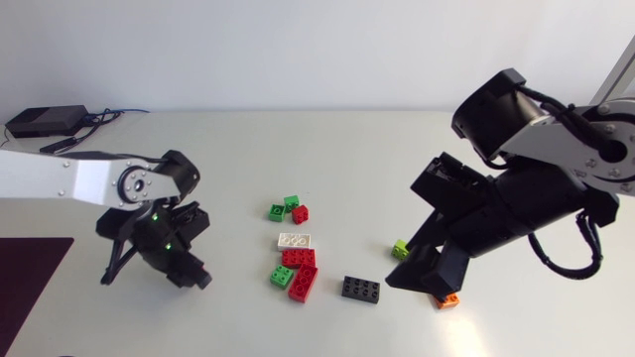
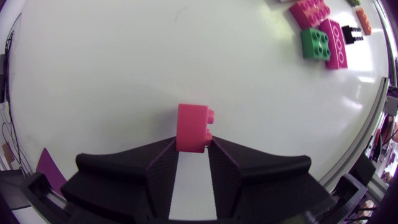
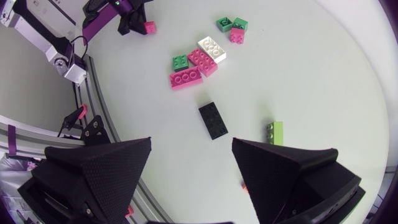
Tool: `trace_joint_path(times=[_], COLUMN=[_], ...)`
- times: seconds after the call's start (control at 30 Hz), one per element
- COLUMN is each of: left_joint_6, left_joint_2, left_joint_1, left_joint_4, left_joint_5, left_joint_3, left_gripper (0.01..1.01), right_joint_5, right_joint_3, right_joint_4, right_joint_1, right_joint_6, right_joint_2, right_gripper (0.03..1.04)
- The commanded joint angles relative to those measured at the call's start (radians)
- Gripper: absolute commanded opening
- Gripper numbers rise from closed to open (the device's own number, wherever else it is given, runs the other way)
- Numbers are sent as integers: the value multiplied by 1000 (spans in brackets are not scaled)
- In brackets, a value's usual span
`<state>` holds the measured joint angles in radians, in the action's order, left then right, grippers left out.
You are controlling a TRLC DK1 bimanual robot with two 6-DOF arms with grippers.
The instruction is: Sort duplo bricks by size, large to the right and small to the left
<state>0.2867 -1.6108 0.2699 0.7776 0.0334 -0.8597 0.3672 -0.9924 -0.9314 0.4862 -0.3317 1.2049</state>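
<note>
My left gripper (image 2: 193,148) is shut on a small red brick (image 2: 192,127) at its fingertips, low over the left part of the white table (image 1: 238,149). The head view hides that brick under the left gripper (image 1: 188,273). In the middle lie a white brick (image 1: 295,240), two large red bricks (image 1: 298,258), a green brick (image 1: 282,276) and a black brick (image 1: 361,289). Behind them sit two small green bricks (image 1: 277,211) and a small red one (image 1: 300,213). My right gripper (image 3: 193,168) hangs open above the black brick (image 3: 213,120), beside a lime brick (image 3: 275,132).
An orange brick (image 1: 445,300) lies partly under my right arm near the front edge. A black box with cables (image 1: 45,121) sits at the back left corner. A dark mat (image 1: 30,278) covers the front left.
</note>
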Motion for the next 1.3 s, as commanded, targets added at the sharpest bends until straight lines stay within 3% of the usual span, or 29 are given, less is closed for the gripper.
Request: trace_joint_path(times=[0.0,0.23,0.43,0.6,0.63,0.67,0.7,0.73,0.87,1.03,1.27], left_joint_6=[39,39,39,42,45,46,46,48,62,60,-27], left_joint_2=[109,204,126,74,72,72,75,80,120,183,40], left_joint_1=[3,15,12,14,17,20,23,28,29,23,65], left_joint_4=[-14,-37,-118,-181,-181,-181,-179,-178,-129,-37,18], left_joint_5=[2,2,2,2,3,2,3,5,8,2,-15], left_joint_3=[77,171,209,235,235,235,235,234,194,42,-187], left_gripper=[234,244,341,343,410,564,818,982,989,989,989], right_joint_5=[3,1,1,-1,-1,-2,-2,-2,-2,-2,-2], right_joint_3=[11,23,28,34,34,34,34,34,32,21,9], right_joint_4=[11,28,28,28,26,26,26,26,26,29,32], right_joint_1=[18,48,52,52,52,52,52,52,52,51,54], right_joint_6=[33,56,65,63,63,63,63,63,62,62,66], right_joint_2=[-13,-15,-21,-30,-31,-34,-36,-38,-38,-30,-8], right_gripper=[938,938,938,938,938,938,938,938,938,938,938])
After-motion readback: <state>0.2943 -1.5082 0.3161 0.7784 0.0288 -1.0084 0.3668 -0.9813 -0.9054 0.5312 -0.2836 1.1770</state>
